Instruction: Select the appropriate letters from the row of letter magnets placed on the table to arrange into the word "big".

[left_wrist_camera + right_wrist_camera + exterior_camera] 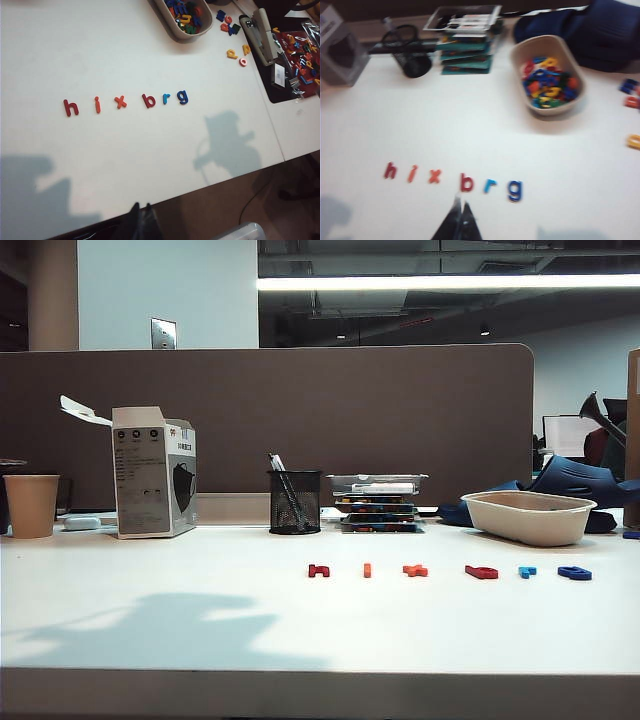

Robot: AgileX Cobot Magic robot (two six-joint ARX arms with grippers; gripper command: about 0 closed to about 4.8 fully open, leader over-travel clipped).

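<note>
The right gripper (459, 206) hangs above the table (200, 620) with its two dark fingertips pressed together, so it is clenched and grasps nothing. Beyond its tips, far below them, lies the red "b" (466, 183). The row of letter magnets (452, 179) spreads to both sides of that point: on one side the orange-red "x" (435, 175), the thin orange "i" (411, 173) and the dark red "h" (389, 171), and on the other side the light blue "r" (490, 186) and then the dark blue "g" (515, 190). All six letters lie flat and apart from each other. Far beyond the right gripper stands a beige tray (575, 102) full of colourful letters, and also a black mesh pen cup (412, 62) beside a stack of boxes (467, 47). The left gripper (141, 212) is over the front edge of the table, well apart from the row; its dark fingertips seem to meet at the tip, so it looks clenched too, with nothing in it. From this gripper the row lies far ahead, with the "x" (120, 102) and the "b" (148, 101) nearest to its line. In the exterior view no arm shows, only a shadow on the table.
</note>
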